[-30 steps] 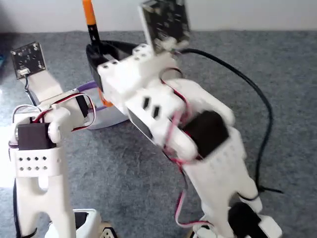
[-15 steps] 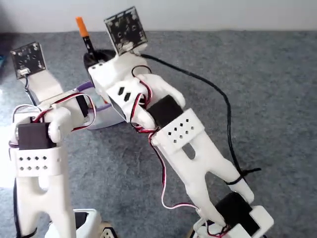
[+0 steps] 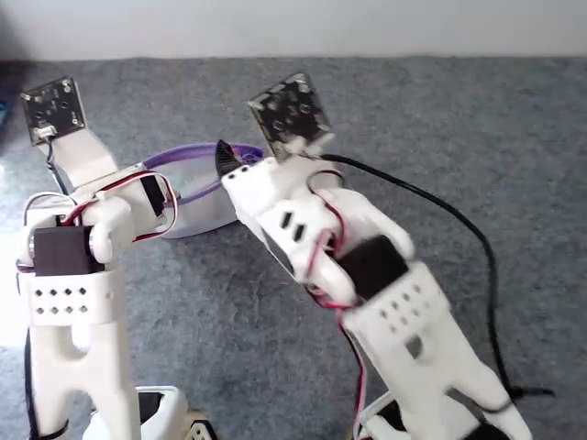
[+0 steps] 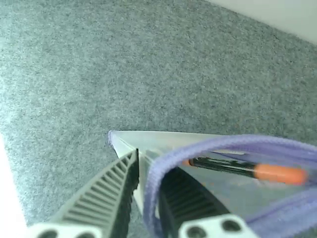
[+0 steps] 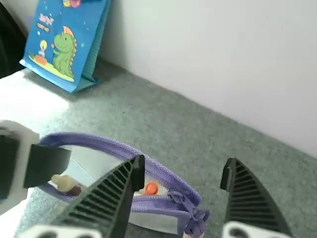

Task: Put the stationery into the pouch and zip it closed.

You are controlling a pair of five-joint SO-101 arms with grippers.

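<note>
The pouch (image 3: 200,209) lies on the grey desk (image 3: 477,128) between the 2 arms, and its mouth, edged with a purple zipper (image 4: 208,148), stands open. The left gripper (image 4: 148,168) has its fingers (image 4: 106,191) closed on the pouch at 1 end, with the clear wall and the purple edge pinched between them. Inside the pouch lies 1 black pen (image 4: 233,167) with an orange cap, seen through the clear side. The right gripper (image 5: 183,166) hangs above the other end of the pouch (image 5: 94,158), and its fingers (image 5: 116,198) are spread wide and hold nothing. Under them is the zipper pull (image 5: 195,215), at the end of the pouch far from the left gripper (image 5: 34,161). A blue paper bag (image 5: 69,39) with a green dinosaur leans against the white wall (image 5: 223,54) behind.
</note>
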